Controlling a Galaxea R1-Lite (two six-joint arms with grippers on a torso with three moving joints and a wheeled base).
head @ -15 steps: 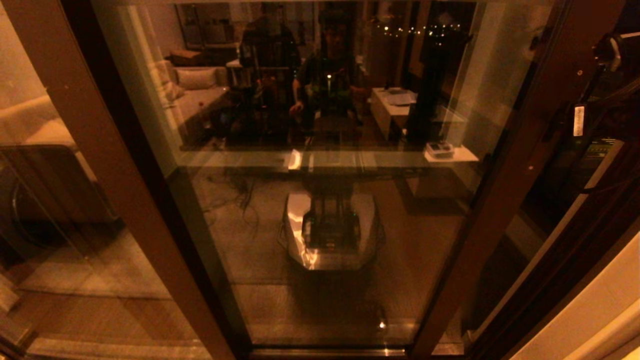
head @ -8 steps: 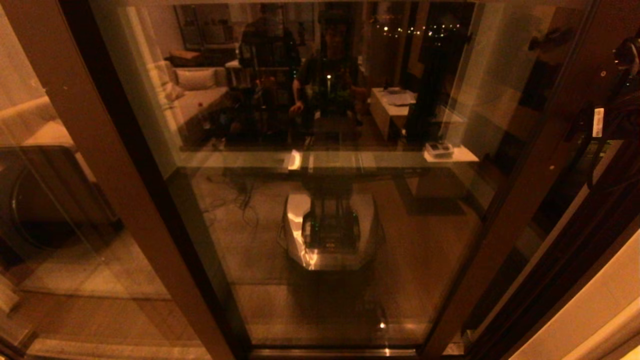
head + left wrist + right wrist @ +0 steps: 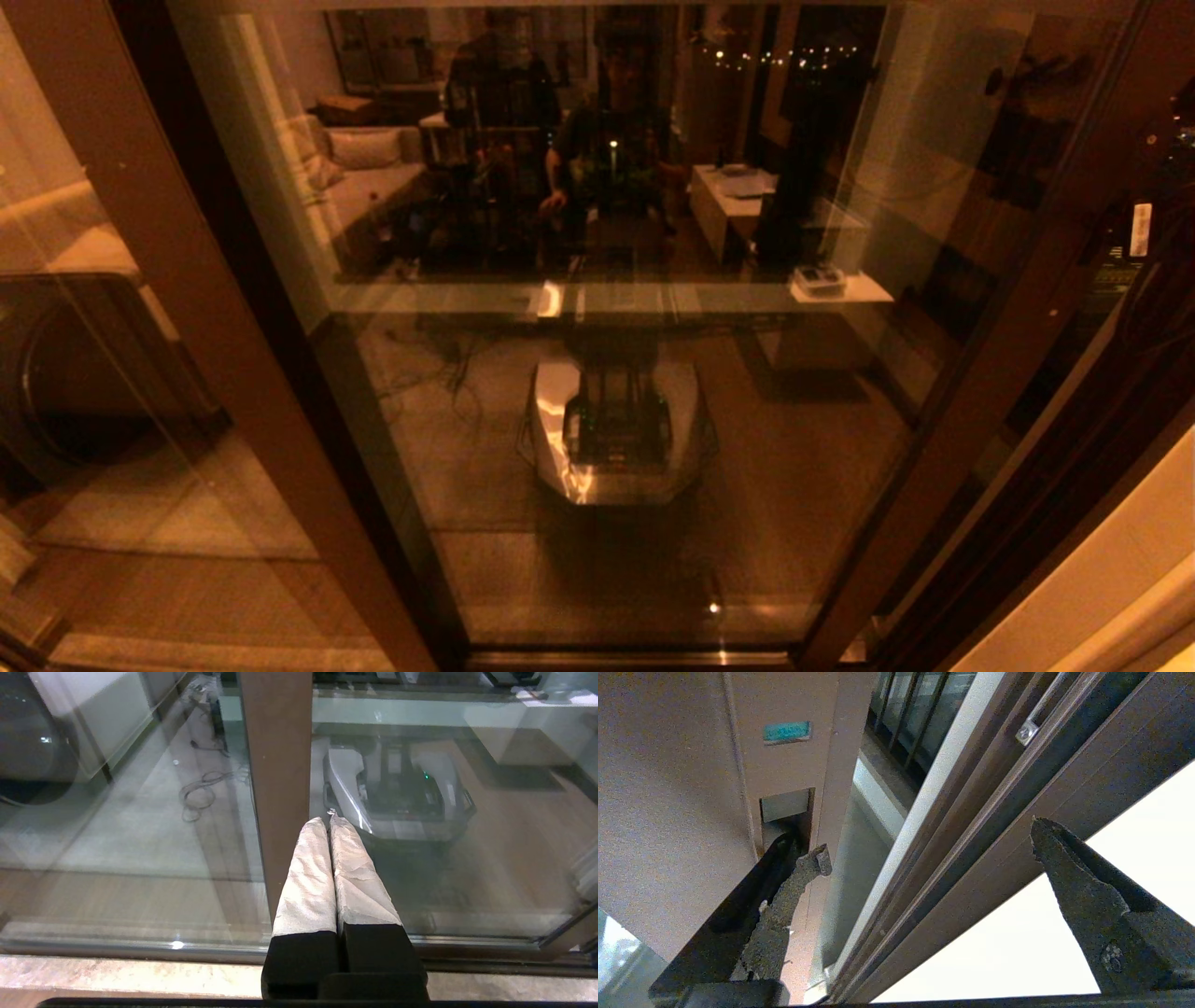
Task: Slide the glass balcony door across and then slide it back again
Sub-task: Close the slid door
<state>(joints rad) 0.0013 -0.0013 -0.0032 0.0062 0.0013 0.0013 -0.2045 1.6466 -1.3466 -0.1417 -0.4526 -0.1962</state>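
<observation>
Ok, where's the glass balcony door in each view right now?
Head view: the glass balcony door fills the middle, handle-side upright on the robot's right.
Left wrist view: the pane beyond the left gripper.
Right wrist view: its brown handle edge, by the right gripper.
Shared landmark: the reflected robot base, in the head and left wrist views only.

Left claw point(image 3: 329, 820) low, fingers pressed together. Right claw point(image 3: 929, 849) raised, fingers spread wide apart.
</observation>
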